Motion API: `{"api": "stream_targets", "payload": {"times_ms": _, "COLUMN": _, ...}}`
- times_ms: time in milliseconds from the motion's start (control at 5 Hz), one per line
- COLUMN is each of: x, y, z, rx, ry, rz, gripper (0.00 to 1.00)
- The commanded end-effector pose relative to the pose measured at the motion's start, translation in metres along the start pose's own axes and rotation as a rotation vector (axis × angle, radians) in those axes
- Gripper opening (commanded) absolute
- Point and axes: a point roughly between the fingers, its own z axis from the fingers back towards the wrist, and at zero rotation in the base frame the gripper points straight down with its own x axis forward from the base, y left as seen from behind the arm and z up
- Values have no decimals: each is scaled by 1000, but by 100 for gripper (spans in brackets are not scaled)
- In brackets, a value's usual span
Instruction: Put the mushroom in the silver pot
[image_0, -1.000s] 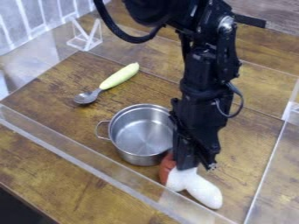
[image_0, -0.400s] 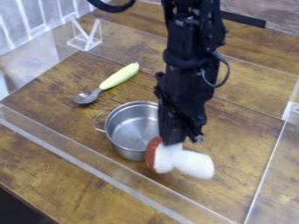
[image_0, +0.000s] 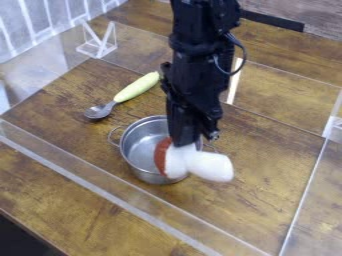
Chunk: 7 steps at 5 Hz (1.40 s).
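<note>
Over the near-right rim of the silver pot, clear of the table: mushroom, lying sideways, pinched near its cap by the gripper. Carrying step, probably almost finished. Next: shift further over the pot's hollow, lower, let go.

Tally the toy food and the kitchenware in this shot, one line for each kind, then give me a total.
Toy food: 1 (mushroom)
Kitchenware: 2 (silver pot, grey spoon)
Total: 3
</note>
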Motion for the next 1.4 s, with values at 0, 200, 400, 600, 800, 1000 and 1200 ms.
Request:
{"api": "stream_targets", "payload": {"times_ms": 0, "x": -5, "y": 13, "z": 14, "rx": 23, "ry": -97, "rz": 4, "gripper": 0}}
{"api": "stream_targets", "payload": {"times_ms": 200, "x": -10, "y": 16, "z": 2, "rx": 8, "ry": -119, "rz": -6, "gripper": 0}}
{"api": "stream_targets", "payload": {"times_ms": 400, "x": -13, "y": 19, "z": -11, "rx": -4, "ry": -137, "rz": -32, "gripper": 0}}
{"api": "stream_targets", "payload": {"times_ms": 600, "x": -14, "y": 25, "z": -19, "rx": -14, "ry": -145, "rz": -41, "gripper": 0}}
{"api": "stream_targets", "payload": {"times_ms": 800, "x": -15, "y": 28, "z": -27, "rx": -34, "ry": -151, "rz": -37, "gripper": 0}}
{"api": "stream_targets", "payload": {"times_ms": 1000, "x": -15, "y": 30, "z": -35, "rx": -55, "ry": -158, "rz": -32, "gripper": 0}}
{"api": "stream_targets", "payload": {"times_ms": 1200, "x": -15, "y": 33, "z": -42, "rx": -73, "ry": -165, "rz": -27, "gripper": 0}}
